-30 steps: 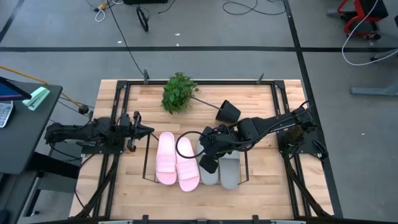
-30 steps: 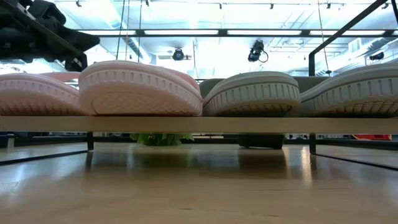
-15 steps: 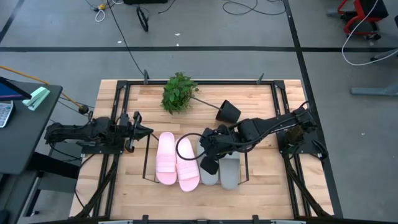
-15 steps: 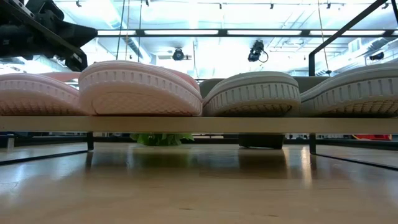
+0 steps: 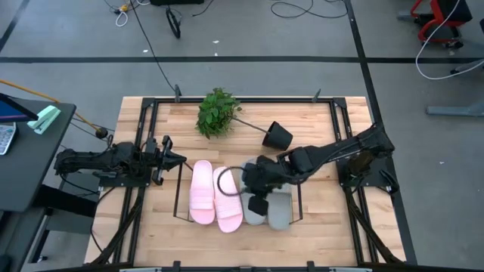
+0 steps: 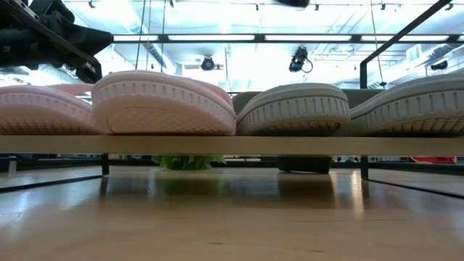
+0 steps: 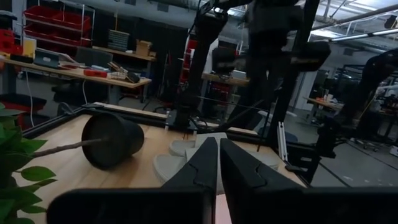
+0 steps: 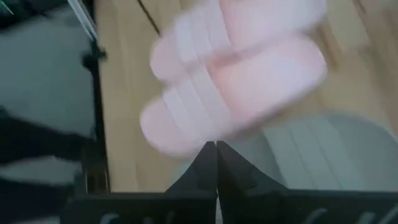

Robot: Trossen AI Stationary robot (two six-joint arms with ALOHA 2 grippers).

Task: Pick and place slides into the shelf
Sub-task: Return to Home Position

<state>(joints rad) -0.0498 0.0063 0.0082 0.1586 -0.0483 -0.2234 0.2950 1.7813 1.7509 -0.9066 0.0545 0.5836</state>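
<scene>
Four slides rest side by side on the shelf (image 5: 178, 205): two pink slides (image 5: 203, 193) toward the left arm, two grey slides (image 5: 279, 210) toward the right arm. Right gripper (image 8: 216, 149), fingers pressed together and holding nothing, hangs over the inner grey slide, just beside the pink pair. Left gripper (image 7: 217, 152), fingers closed to a hairline gap and empty, hovers by the left end of the shelf. Plant (image 5: 218, 113) and tipped pot (image 5: 277, 137) lie behind the shelf.
</scene>
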